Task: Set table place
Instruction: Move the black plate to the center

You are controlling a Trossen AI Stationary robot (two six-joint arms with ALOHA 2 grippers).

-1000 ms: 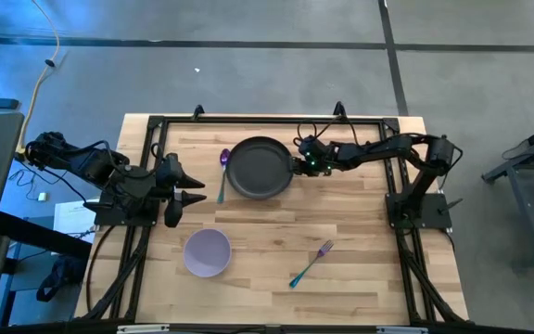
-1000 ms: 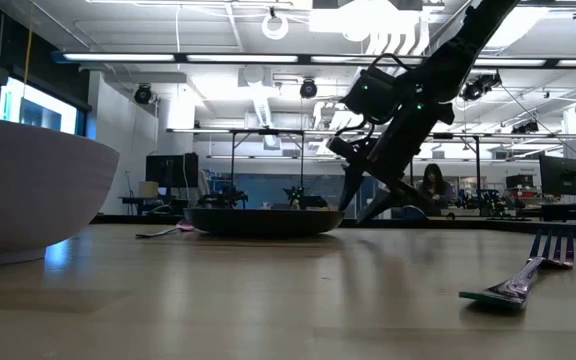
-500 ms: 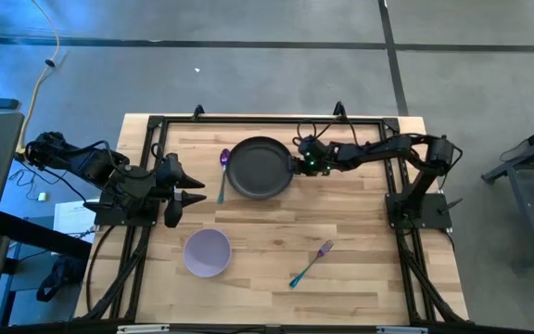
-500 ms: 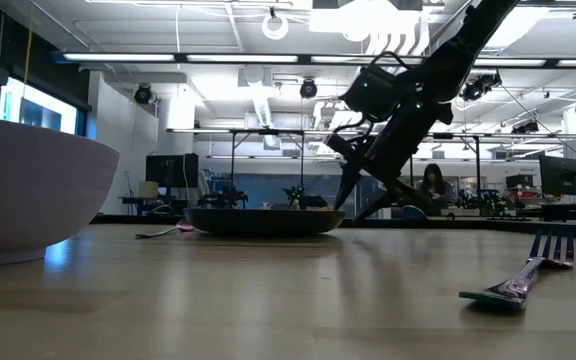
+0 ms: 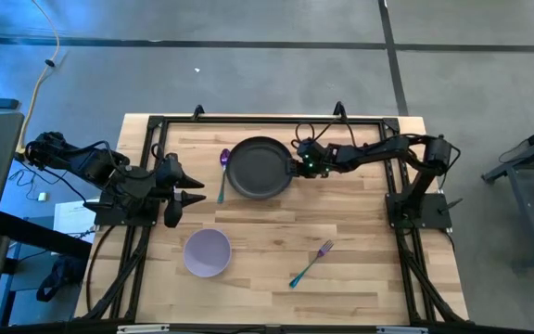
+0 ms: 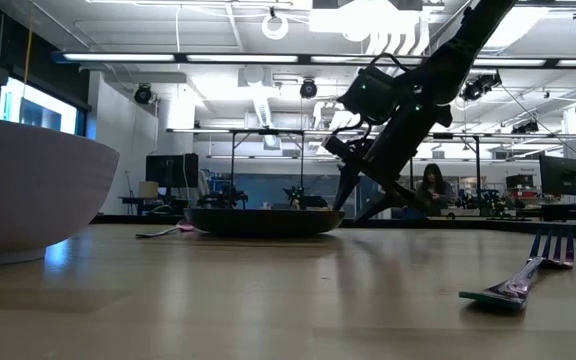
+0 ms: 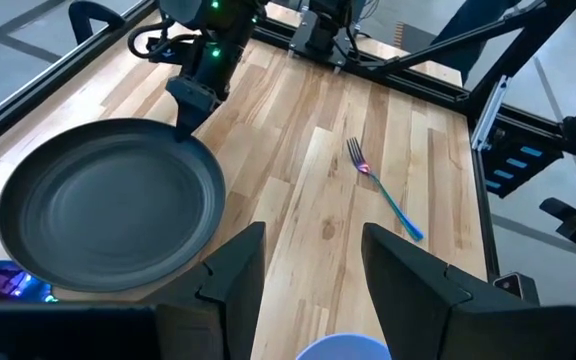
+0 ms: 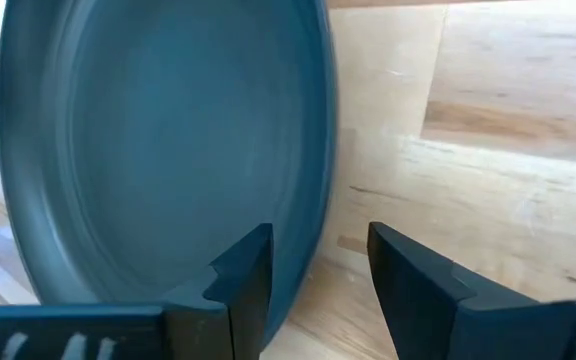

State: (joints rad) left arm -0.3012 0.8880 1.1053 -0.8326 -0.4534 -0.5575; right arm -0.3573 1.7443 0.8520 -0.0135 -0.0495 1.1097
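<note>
Fork [image 5: 311, 263]: nearest the front edge of the bench [image 5: 360, 232], at about 5 o'clock from the bench's middle; it lies flat and slantwise, teal handle toward the front, tines toward the back; nothing touches it.
Bowl [image 5: 207, 252]: lavender, upright, at about 7 o'clock from the middle, well apart from the fork.
Left tool [image 5: 199, 186]: at 9 o'clock, just inside the left edge, above the wood between bowl and spoon; its two dark fingers [image 7: 236, 275] stand apart with bare bench showing between them; it holds nothing.
Spoon [image 5: 223, 168]: at about 11 o'clock, just beside the left rim of the plate, purple head toward the back, blue handle toward the front.
Plate [image 5: 260, 168]: dark grey, round, flat on the bench at 12 o'clock, near the back edge.
Right tool [image 5: 295, 166]: at the plate's 3 o'clock rim, reaching in from the right; its fingers [image 8: 240, 275] stand spread, one over the plate's rim and one over bare wood; it is open and grips nothing.
Person [image 6: 433, 185]: seated in the room far beyond the bench.
</note>
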